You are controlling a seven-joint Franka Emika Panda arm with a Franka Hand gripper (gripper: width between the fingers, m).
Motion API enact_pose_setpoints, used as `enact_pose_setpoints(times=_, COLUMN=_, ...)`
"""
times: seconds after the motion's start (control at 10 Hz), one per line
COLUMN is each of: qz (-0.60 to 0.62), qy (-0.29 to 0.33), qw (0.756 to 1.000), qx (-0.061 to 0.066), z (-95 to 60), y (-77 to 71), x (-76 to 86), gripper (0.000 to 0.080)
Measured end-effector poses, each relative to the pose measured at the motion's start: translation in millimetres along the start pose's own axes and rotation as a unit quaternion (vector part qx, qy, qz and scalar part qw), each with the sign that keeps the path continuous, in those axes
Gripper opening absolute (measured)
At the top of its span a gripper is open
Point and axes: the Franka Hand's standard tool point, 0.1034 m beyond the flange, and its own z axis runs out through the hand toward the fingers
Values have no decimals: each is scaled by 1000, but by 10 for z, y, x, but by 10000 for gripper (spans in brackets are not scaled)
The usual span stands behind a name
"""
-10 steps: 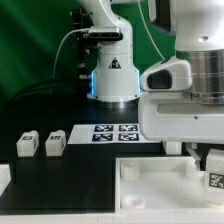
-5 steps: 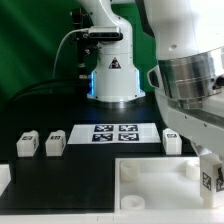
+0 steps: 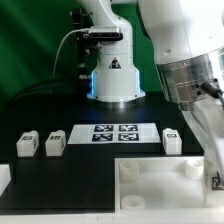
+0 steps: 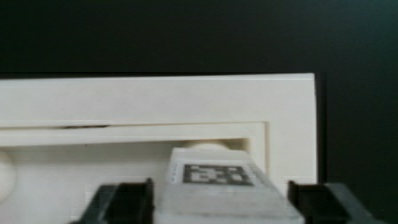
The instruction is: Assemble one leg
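In the wrist view my gripper (image 4: 222, 206) is shut on a leg (image 4: 221, 176), a small white block with a square tag on its face. One dark finger (image 4: 125, 203) stands at each side of it. The leg stands in a corner of the large white panel (image 4: 107, 105) with its raised rim. In the exterior view the gripper (image 3: 214, 181) is at the right edge, low over the panel (image 3: 150, 186), mostly cut off. Three other legs stand on the black table: two (image 3: 26, 144) (image 3: 54, 144) at the exterior view's left, one (image 3: 171, 140) at its right.
The marker board (image 3: 115, 132) lies on the table between the legs, in front of the robot's base (image 3: 113, 75). My arm (image 3: 190, 60) fills the upper right of the exterior view. A green backdrop stands behind.
My gripper has turned in place at the exterior view's right edge with the leg in it. The leg standing at the right of the marker board has come into view.
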Motion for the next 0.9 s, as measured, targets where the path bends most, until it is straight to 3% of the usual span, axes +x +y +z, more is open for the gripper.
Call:
enact_pose_setpoints(times=0.1, qz=-81, qy=2, qw=997, qx=-10, z=4, y=25, x=-7, gripper=468)
enact_pose_setpoints(times=0.2, qz=-176, qy=3, qw=984, qx=-18, z=-10, y=28, x=-4, gripper=607)
enact_pose_setpoints(times=0.3, qz=-255, qy=5, qw=967, qx=-26, z=-27, y=19, x=-15, gripper=636)
enact_pose_setpoints(times=0.6, qz=-380, qy=3, qw=925, qx=-25, z=-21, y=16, x=-5, gripper=647)
enact_pose_setpoints(times=0.7, qz=-446, qy=10, qw=895, qx=-32, z=-18, y=23, x=-4, gripper=648)
enact_pose_setpoints(times=0.8, qz=-540, qy=25, qw=840, qx=-49, z=-8, y=36, x=-14, gripper=648)
enact_pose_setpoints(times=0.9, qz=-607, qy=29, qw=792, qx=-58, z=-9, y=38, x=-1, gripper=648)
